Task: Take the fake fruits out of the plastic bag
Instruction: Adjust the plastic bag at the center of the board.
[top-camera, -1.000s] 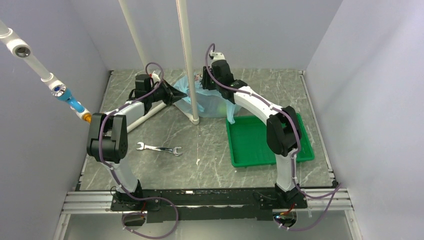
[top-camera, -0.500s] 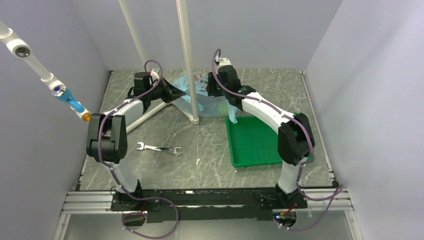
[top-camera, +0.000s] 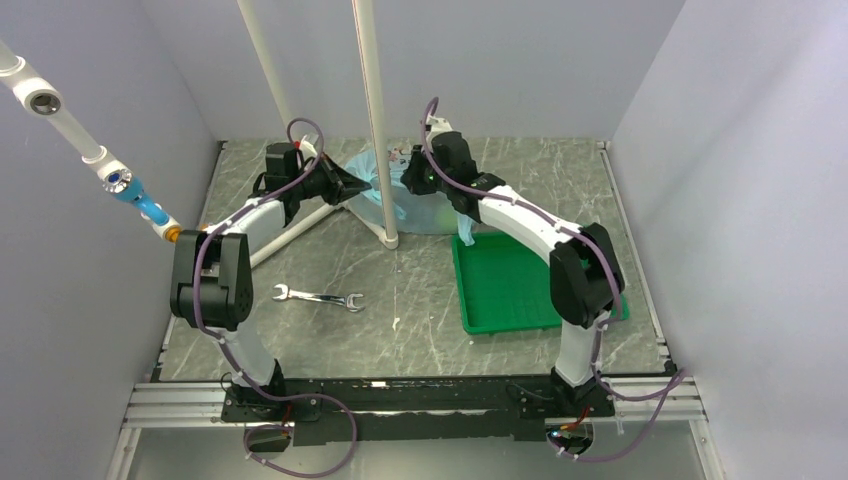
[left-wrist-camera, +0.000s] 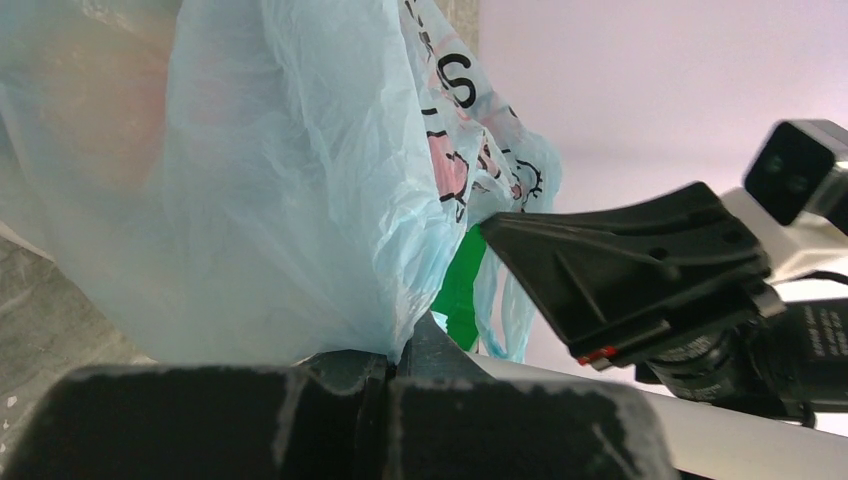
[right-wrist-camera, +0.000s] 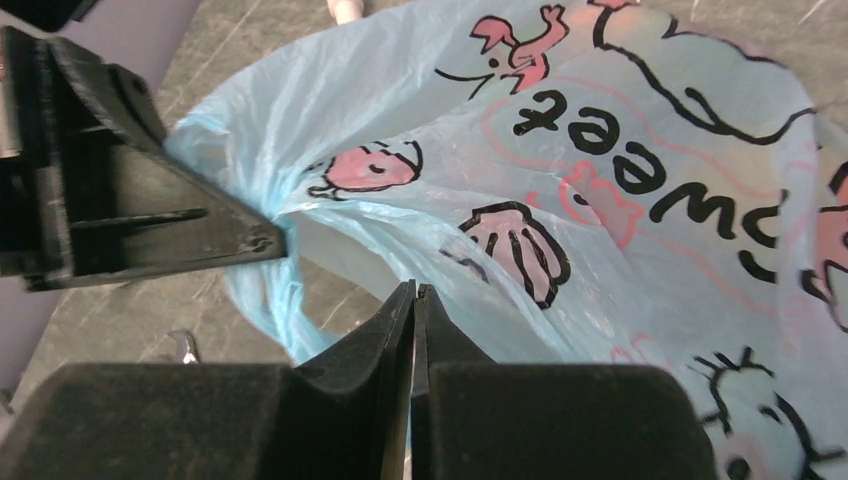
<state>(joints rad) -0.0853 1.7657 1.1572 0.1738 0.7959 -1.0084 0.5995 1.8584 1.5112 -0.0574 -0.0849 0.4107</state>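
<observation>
The light-blue plastic bag (top-camera: 425, 208) with pink and black cartoon print lies at the back of the table, behind the white pole. A greenish fruit (top-camera: 437, 213) shows faintly through it; the other fruits are hidden. In the left wrist view an orange-pink tint (left-wrist-camera: 110, 110) shows through the film. My left gripper (top-camera: 357, 188) is shut on the bag's left edge (left-wrist-camera: 300, 200). My right gripper (top-camera: 408, 182) is over the bag's top with its jaws closed. The two grippers' tips are close together.
A rigid green tray (top-camera: 505, 290) lies right of the bag, under my right arm. A white pole (top-camera: 375, 120) stands upright in front of the bag on a base (top-camera: 388, 240). A wrench (top-camera: 320, 297) lies at centre left. A slanted white tube (top-camera: 290, 232) runs under my left arm.
My right gripper has moved a little toward the front of the table, over the bag's top. My left gripper has stayed shut on the bag's edge.
</observation>
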